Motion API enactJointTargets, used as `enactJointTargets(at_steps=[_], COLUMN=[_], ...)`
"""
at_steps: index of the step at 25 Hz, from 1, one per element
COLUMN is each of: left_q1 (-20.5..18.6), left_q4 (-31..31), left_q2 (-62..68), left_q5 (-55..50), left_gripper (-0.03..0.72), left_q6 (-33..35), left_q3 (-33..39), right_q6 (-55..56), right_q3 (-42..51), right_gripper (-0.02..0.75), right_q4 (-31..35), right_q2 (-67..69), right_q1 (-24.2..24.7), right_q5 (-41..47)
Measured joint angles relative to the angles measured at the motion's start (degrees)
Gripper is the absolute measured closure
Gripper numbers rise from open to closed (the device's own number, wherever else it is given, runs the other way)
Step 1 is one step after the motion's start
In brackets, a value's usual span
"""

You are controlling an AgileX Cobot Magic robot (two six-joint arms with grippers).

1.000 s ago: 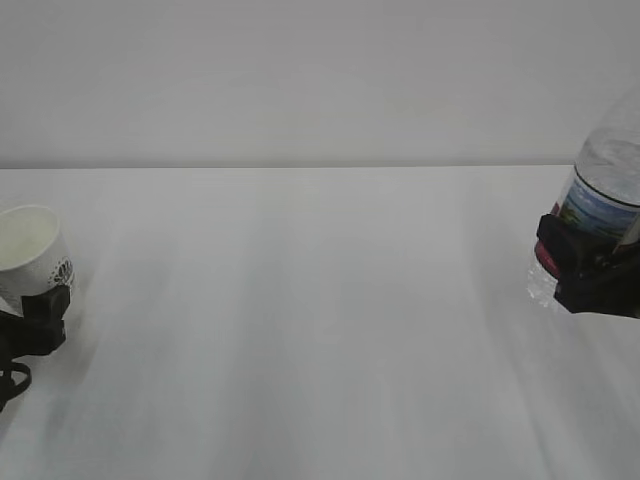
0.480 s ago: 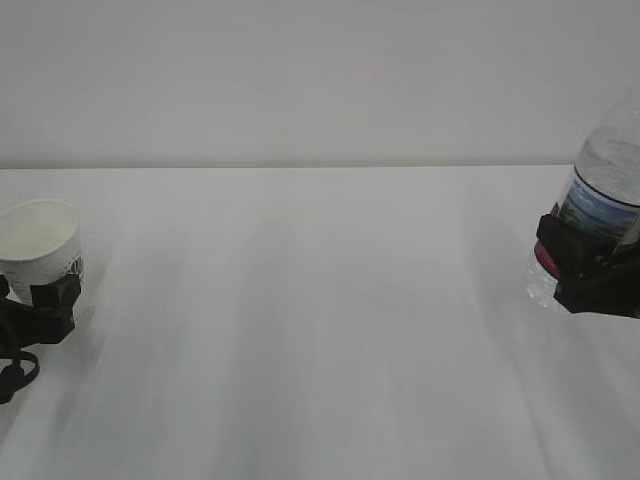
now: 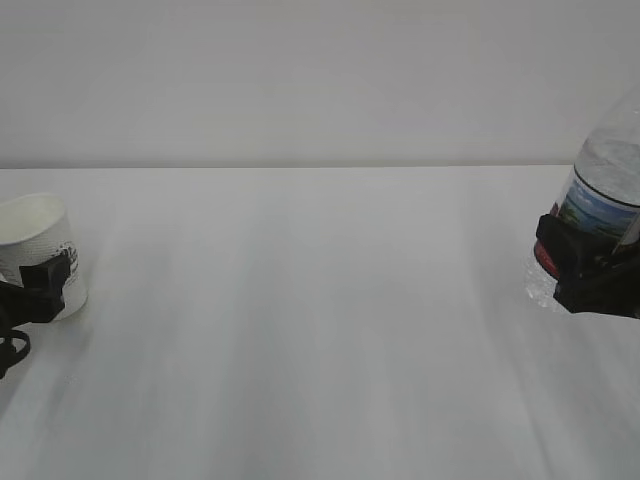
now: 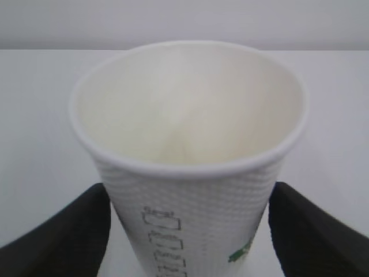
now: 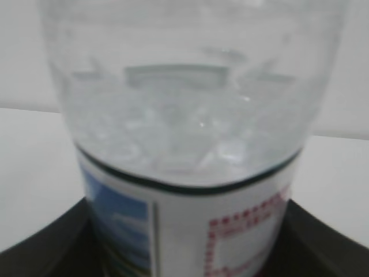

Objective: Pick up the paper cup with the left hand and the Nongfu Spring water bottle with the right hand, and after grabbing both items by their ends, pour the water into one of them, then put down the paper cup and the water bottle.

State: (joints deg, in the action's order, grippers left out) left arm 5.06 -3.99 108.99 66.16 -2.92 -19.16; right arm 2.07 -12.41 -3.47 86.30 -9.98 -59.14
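At the far left, the white paper cup [image 3: 35,240] leans slightly, its mouth up and towards the camera. My left gripper [image 3: 42,285] is open around its lower wall. In the left wrist view the cup [image 4: 190,144] looks empty, and the black fingers [image 4: 69,236] stand open on both of its sides. At the right edge, the Nongfu Spring water bottle [image 3: 603,185] leans, and its top runs out of frame. My right gripper [image 3: 585,268] is shut on its label. Clear water [image 5: 184,133] shows in the bottle [image 5: 190,86] above the label band.
The white table [image 3: 320,330] stretches between the two arms, with a plain white wall behind it. Nothing else stands on it in view.
My left gripper has moved up a little around the cup. The right gripper and the bottle have stayed where they were.
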Motion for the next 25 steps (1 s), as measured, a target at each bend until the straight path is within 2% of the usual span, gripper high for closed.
enactJointTargets(at_steps=[7, 25], left_q1=[-1.1, -1.1], left_q4=[0.75, 1.07], left_q2=[1.26, 5.63], left_q5=[0.0, 0.0], left_gripper=[0.059, 0.062], left_q6=[0.0, -0.83], left_q3=[-1.03, -1.73], right_q6=[0.04, 0.13], right_q3=[0.0, 0.0], right_gripper=[0.225, 0.225], right_q4=[-0.09, -0.22], right_q2=[0.0, 0.0], right_q1=[0.0, 0.0], right_q5=[0.0, 0.0])
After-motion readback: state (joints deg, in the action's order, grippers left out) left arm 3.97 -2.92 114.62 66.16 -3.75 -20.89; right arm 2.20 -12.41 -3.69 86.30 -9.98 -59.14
